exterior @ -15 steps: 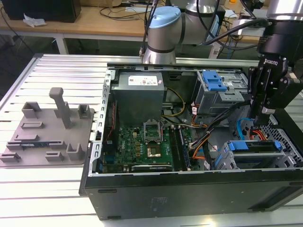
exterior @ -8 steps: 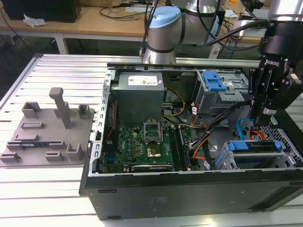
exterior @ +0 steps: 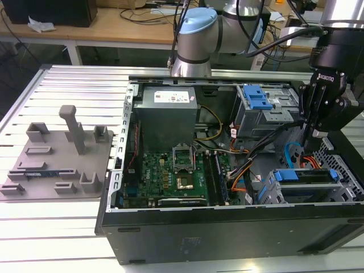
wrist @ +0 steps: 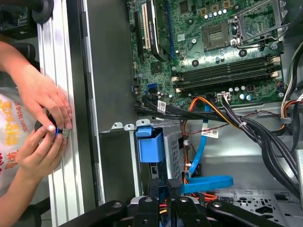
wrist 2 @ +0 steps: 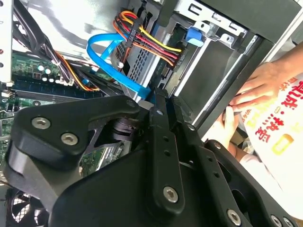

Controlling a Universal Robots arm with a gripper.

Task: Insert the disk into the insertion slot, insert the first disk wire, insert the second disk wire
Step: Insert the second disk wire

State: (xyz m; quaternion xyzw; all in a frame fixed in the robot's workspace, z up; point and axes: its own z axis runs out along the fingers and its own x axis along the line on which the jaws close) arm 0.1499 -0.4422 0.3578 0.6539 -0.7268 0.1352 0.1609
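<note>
— Is any writing to be made out?

— A white printed label (exterior: 170, 98) is seen on the grey power box in the computer case (exterior: 227, 227), which stands on the table (exterior: 68, 79). In the second wrist view, red and yellow print is seen on white cloth (wrist 2: 279, 123) beside a person's hands (wrist 2: 253, 90). None of it is read off here.

— Where is the disk found?

— The disk (exterior: 304, 175), marked by its blue frame, is seen standing upright in the insertion slot (exterior: 273, 190), the low grey cage at the exterior view's right, near the front wall of the case.

— And the hand?

— The hand (exterior: 311, 136) is held just above and behind that cage, pointing down, apart from the disk. Its fingers (wrist 2: 158, 113) are seen nearly closed. A blue wire (wrist 2: 102, 52) is looped just beside the tips, and a bundle of red, yellow and black wires (wrist 2: 147, 40) is plugged in near it. Whether the blue wire is touched cannot be told.
</note>
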